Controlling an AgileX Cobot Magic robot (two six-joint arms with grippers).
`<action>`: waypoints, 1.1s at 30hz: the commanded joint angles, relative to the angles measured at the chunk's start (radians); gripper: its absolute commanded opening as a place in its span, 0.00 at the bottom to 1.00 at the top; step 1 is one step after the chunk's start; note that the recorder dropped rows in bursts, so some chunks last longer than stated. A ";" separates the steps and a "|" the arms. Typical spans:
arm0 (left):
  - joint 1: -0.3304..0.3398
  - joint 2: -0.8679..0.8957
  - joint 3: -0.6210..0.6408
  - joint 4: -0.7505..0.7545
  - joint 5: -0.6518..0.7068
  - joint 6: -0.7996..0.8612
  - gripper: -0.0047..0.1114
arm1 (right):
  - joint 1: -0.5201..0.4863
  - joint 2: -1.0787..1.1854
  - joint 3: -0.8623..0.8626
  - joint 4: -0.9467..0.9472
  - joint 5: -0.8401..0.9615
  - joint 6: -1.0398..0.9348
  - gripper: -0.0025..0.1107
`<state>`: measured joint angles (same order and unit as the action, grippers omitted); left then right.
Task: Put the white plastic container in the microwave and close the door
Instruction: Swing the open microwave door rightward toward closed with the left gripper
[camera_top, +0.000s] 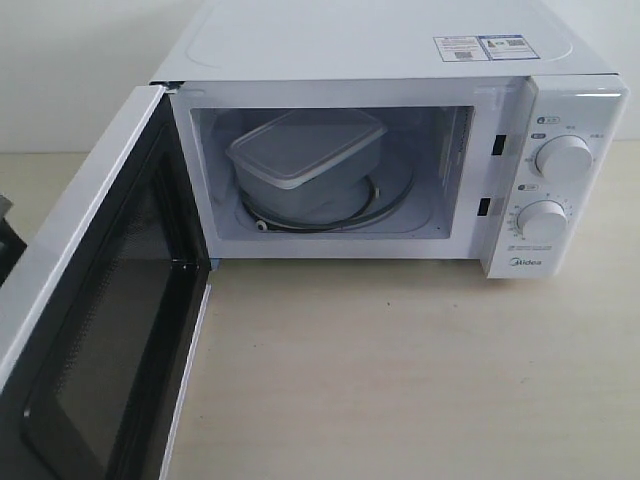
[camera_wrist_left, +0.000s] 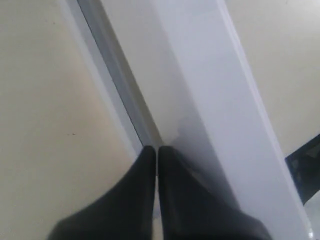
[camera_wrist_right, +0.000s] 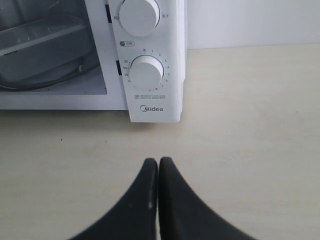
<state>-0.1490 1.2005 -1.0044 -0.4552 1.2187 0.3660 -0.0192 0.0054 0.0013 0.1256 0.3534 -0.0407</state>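
White plastic container inside microwave, lid up, long axis diagonal, door open

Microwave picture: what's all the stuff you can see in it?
microwave: one, white, on the table.
door: one, white with black inner face, swung open on the left.
white plastic container: one, translucent white, inside the microwave.
dials: two, white, stacked on the right panel.
stickers: two, pale, microwave's top.
table: one, beige, under everything.
left gripper: one, black, jaws shut, by the door.
right gripper: one, black, jaws shut, over the table facing the dials.
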 joint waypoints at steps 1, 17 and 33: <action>-0.103 0.046 0.005 -0.065 -0.051 0.011 0.08 | 0.002 -0.005 -0.001 -0.002 -0.006 -0.002 0.02; -0.220 0.086 0.003 -0.120 -0.319 0.044 0.08 | 0.002 -0.005 -0.001 -0.002 -0.031 -0.002 0.02; -0.220 0.086 0.003 -0.166 -0.362 0.151 0.08 | 0.002 -0.005 -0.001 -0.002 -0.035 -0.002 0.02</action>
<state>-0.3609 1.2864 -1.0044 -0.6072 0.8686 0.5024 -0.0192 0.0054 0.0013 0.1256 0.3323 -0.0407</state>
